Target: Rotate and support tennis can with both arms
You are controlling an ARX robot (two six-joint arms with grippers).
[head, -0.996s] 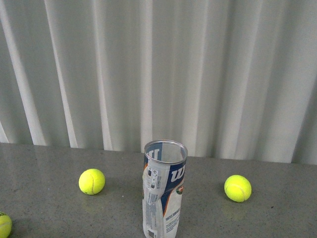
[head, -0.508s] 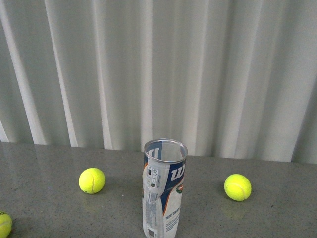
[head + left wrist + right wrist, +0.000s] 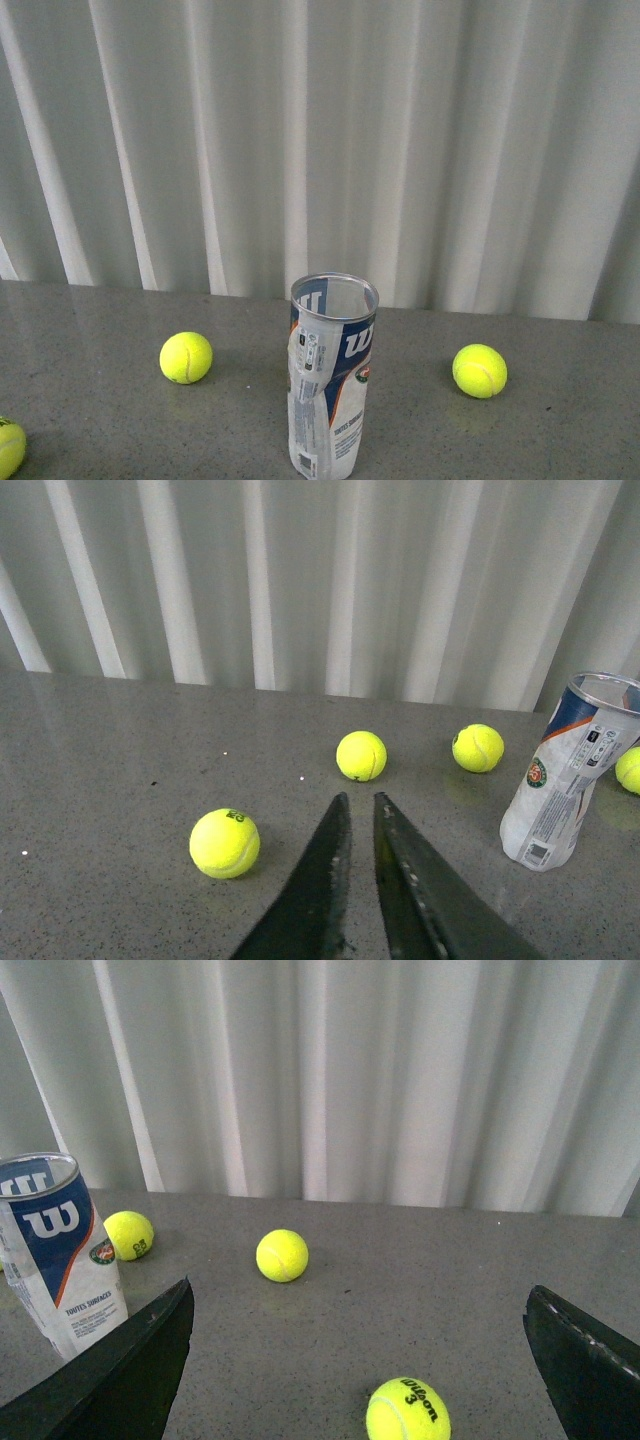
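The tennis can [image 3: 331, 375] stands upright and open-topped on the grey table, a dented clear tube with a silver rim and a navy label with a white W. It also shows in the left wrist view [image 3: 567, 770] and in the right wrist view [image 3: 58, 1250]. Neither arm shows in the front view. My left gripper [image 3: 359, 798] is shut and empty, apart from the can, which stands off to one side of it. My right gripper [image 3: 360, 1300] is open wide and empty, with the can just beyond one of its fingers [image 3: 120, 1365].
Yellow tennis balls lie on the table: one left of the can [image 3: 186, 357], one right of it [image 3: 479, 370], one at the front left edge [image 3: 8, 446]. More balls lie near the left gripper [image 3: 224, 843] and between the right fingers [image 3: 407, 1411]. A white pleated curtain backs the table.
The front view has shifted slightly, so the can and balls sit a little higher in the picture. Nothing on the table has moved relative to the rest.
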